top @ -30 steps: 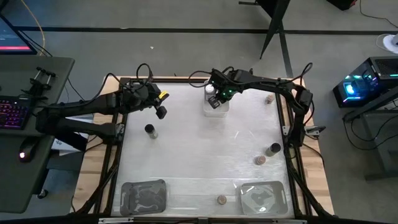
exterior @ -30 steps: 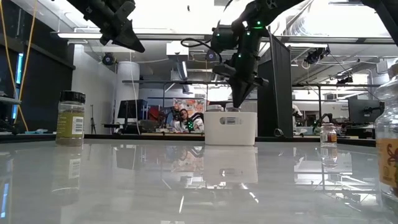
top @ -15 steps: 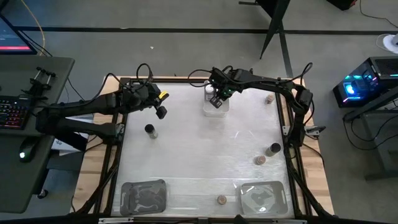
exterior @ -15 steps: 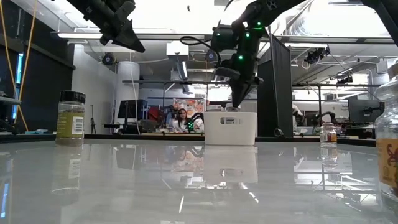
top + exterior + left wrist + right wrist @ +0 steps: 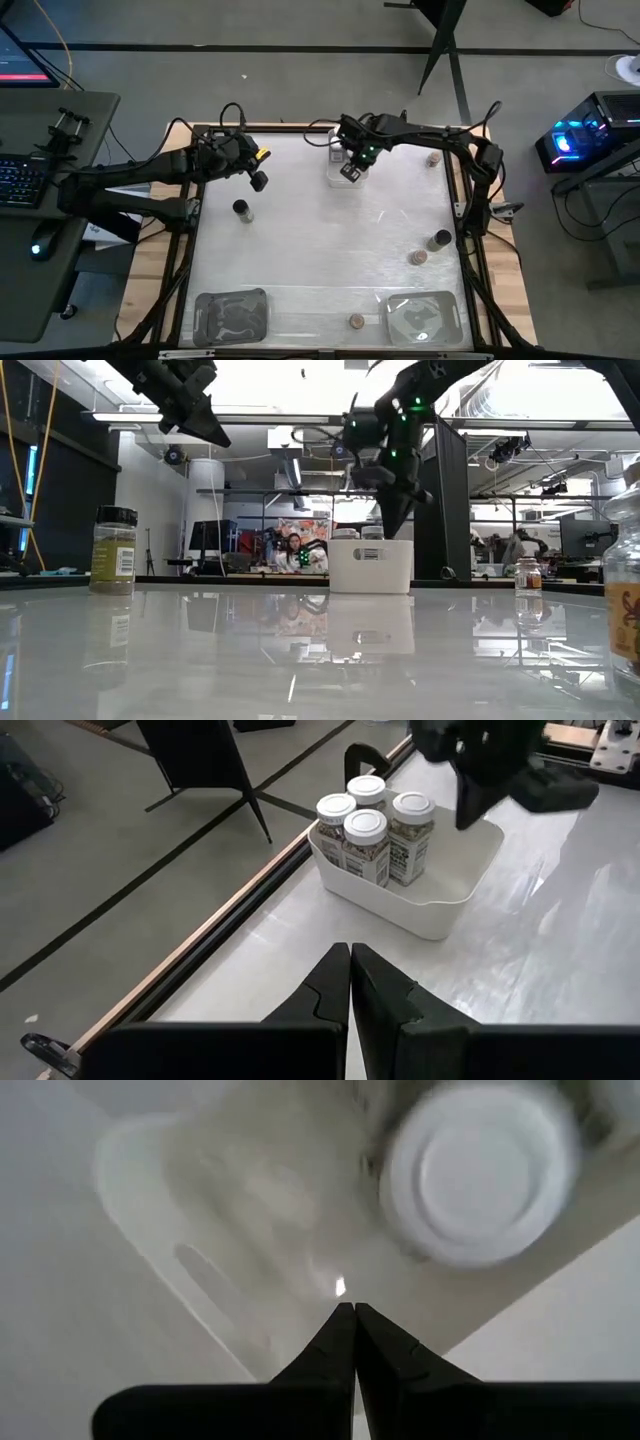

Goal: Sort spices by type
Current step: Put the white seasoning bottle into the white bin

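White bin (image 5: 440, 905) at the bench's (image 5: 320, 250) far edge: four white-topped jars (image 5: 366, 828) standing packed together inside. Right hand (image 5: 352, 168) above the bin's near part, fingers closed together, holding nothing. Left hand (image 5: 259, 181) raised at the left, fingers closed, empty. Black-topped jar (image 5: 241, 209) just beside it on the bench; another black-topped jar (image 5: 441, 240) and brown-topped jar (image 5: 418, 257) at right; one jar (image 5: 355, 321) between two clear front trays (image 5: 231, 316).

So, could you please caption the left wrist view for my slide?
Four white-lidded glass spice jars stand in a white plastic bin, right gripper just above.
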### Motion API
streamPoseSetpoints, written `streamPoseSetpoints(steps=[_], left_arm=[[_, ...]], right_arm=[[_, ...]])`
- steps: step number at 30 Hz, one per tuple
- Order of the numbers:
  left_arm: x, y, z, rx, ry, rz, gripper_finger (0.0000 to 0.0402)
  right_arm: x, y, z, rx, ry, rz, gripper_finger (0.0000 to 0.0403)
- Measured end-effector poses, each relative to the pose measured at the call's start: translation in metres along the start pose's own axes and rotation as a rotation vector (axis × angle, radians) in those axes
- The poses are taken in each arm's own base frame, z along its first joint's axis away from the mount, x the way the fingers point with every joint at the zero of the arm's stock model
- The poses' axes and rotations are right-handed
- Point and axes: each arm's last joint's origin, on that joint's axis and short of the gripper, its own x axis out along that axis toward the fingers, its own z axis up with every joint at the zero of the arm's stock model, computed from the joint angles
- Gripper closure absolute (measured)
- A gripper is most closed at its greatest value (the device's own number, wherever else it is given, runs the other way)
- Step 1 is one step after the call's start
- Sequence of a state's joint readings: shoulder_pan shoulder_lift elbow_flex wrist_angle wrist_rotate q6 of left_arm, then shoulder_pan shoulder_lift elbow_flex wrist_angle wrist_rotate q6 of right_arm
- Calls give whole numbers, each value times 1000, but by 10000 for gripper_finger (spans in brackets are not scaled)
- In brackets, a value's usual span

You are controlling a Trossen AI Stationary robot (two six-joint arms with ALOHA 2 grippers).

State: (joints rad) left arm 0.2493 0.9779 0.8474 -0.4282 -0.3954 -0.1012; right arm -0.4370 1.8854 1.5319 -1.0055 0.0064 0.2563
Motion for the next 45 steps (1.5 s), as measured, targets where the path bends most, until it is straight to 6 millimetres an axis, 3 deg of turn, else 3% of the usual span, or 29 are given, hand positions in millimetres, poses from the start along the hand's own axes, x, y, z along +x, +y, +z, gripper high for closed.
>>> streamPoseSetpoints(steps=[5,8,15,31,45], left_arm=[[0,0,0,0,0,3,401],[0,0,0,0,0,3,401],[0,0,0,0,0,3,401],[0,0,0,1,1,4,401],[0,0,0,1,1,5,401]], right_arm=[[29,-7,-10,205,24,71,403],[35,-7,-8,283,-26,94,403],[37,-2,-7,375,-122,-38,403],[36,-5,-3,496,-230,-165,403],[35,5,-1,495,-254,-95,403]])
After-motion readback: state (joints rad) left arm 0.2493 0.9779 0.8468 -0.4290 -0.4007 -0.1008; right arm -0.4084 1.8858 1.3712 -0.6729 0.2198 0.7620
